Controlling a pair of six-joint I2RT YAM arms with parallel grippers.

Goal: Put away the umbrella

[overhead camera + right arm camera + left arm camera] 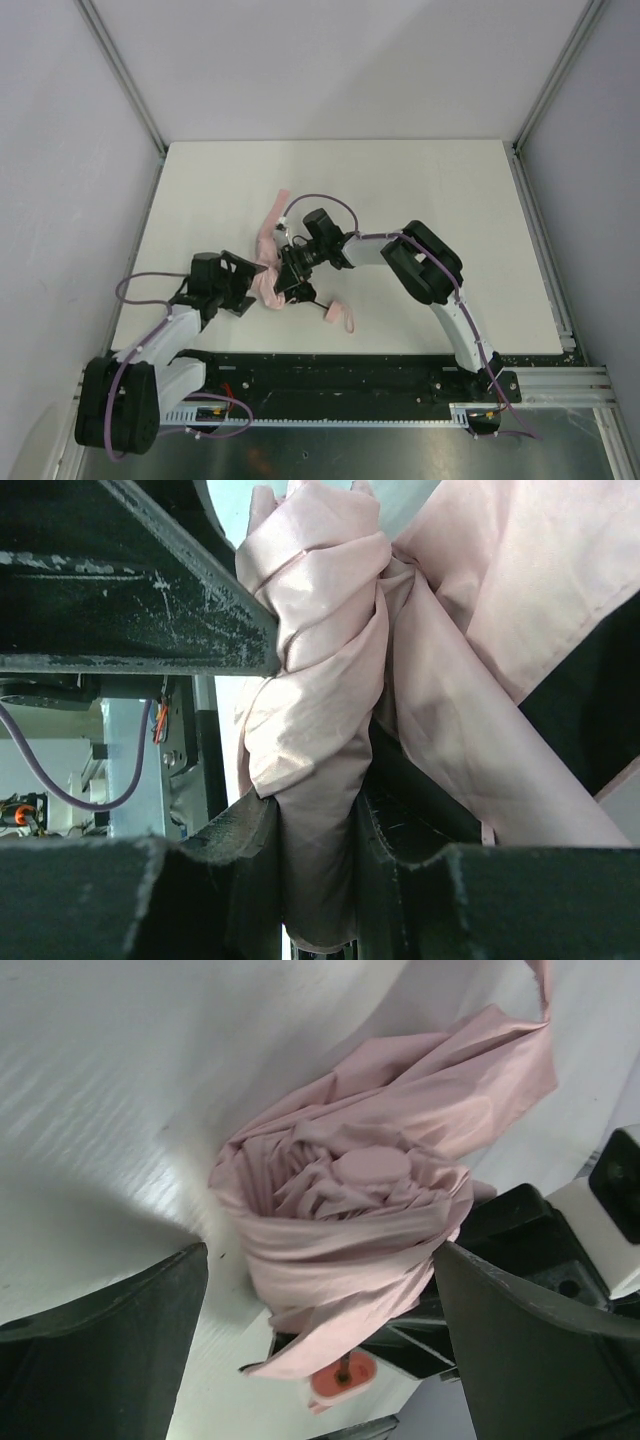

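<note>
A pale pink umbrella (266,262) lies bundled on a white table (420,180). The right gripper (318,830) is clamped on its fabric. The left gripper (320,1300) gapes wide, facing the bundle.

Quick headcount, nothing fancy: one umbrella (268,272), pale pink, with one thin dark shaft (312,301), one small pink handle (332,311) and one loop strap (347,321). Two robot arms, left arm (165,340) and right arm (445,300), two fingers (100,1350) apiece, so four fingers total. One white surface (400,190)
</note>
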